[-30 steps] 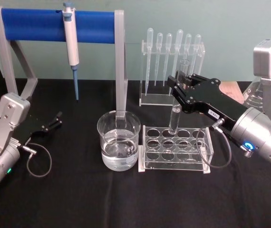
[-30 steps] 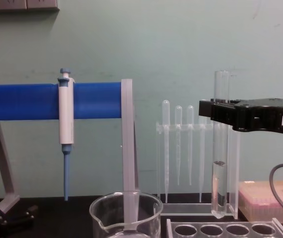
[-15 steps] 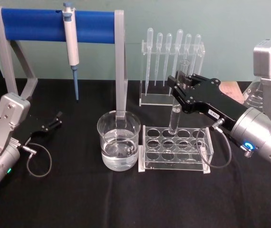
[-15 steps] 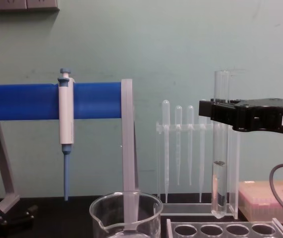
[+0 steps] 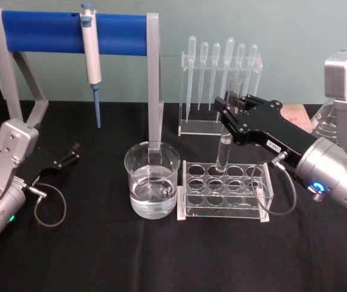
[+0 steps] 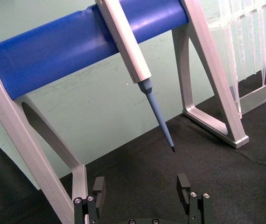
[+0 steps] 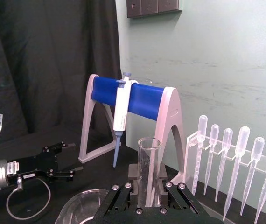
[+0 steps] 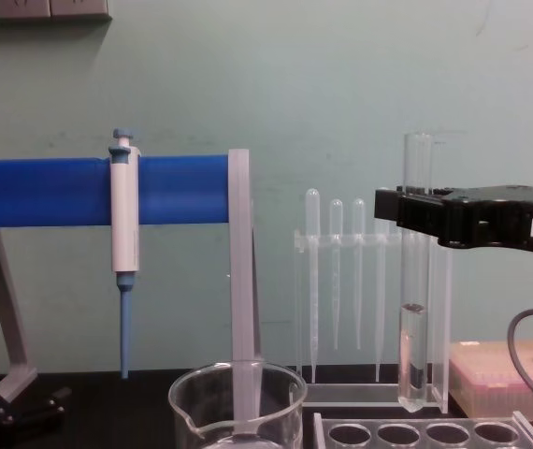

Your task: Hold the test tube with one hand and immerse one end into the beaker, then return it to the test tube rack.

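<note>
Test tube (image 8: 413, 355) upright in right gripper (image 5: 232, 104)

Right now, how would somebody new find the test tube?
Start at the big blue bar stand, then look to the robot's right, to the clear rack beside the beaker. The test tube hangs upright just above that rack, pinched in the right gripper. It is wider than the thin bulb-topped pipettes behind it.
</note>
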`<act>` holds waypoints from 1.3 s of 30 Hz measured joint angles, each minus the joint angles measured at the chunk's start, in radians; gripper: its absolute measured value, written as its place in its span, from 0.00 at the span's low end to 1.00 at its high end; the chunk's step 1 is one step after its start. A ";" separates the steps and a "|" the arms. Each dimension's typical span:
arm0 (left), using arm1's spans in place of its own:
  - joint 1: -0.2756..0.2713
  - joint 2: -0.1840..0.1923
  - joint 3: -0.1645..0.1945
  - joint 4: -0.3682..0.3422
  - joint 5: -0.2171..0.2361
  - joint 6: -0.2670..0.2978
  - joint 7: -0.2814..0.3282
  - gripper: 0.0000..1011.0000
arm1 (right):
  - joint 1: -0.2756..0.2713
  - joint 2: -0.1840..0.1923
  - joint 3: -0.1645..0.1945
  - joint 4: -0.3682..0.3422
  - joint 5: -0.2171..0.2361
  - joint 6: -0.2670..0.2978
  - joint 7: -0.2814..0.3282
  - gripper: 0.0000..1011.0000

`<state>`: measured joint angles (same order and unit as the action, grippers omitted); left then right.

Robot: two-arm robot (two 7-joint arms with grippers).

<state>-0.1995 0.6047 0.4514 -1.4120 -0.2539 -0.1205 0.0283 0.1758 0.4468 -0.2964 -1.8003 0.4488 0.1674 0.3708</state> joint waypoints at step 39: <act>0.000 0.000 0.000 0.000 0.000 0.000 0.000 0.99 | 0.000 0.000 0.000 0.000 0.000 0.000 0.000 0.22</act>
<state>-0.1995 0.6047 0.4514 -1.4120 -0.2539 -0.1205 0.0283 0.1758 0.4469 -0.2964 -1.8003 0.4488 0.1674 0.3708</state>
